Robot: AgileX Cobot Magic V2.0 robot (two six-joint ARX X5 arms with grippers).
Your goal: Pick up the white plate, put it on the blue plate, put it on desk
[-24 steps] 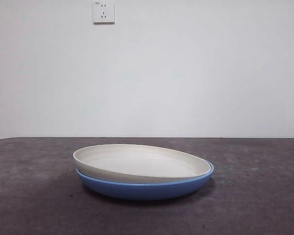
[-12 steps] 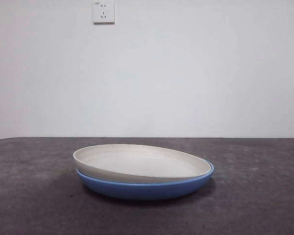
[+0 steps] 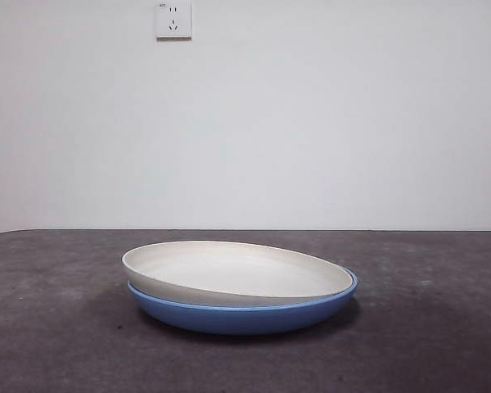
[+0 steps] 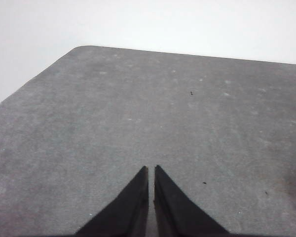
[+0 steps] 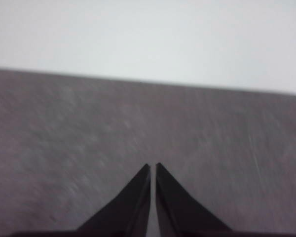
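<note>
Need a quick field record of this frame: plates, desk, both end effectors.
white plate: sits on the blue plate, tilted, one edge raised
blue plate: flat on desk, under the white one
desk: dark grey, mottled
left end effector: shut, holds nothing, over bare desk
right end effector: shut, holds nothing, view blurred
wall socket: on the white wall behind

plain white wall (image 3: 311, 123), socket (image 3: 173, 20)

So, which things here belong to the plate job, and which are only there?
For the job:
- matte cream-white round plate, resting tilted in the blue one
- glossy blue round plate
- dark grey mottled desk

Only there:
- white wall socket
- plain white wall
</note>
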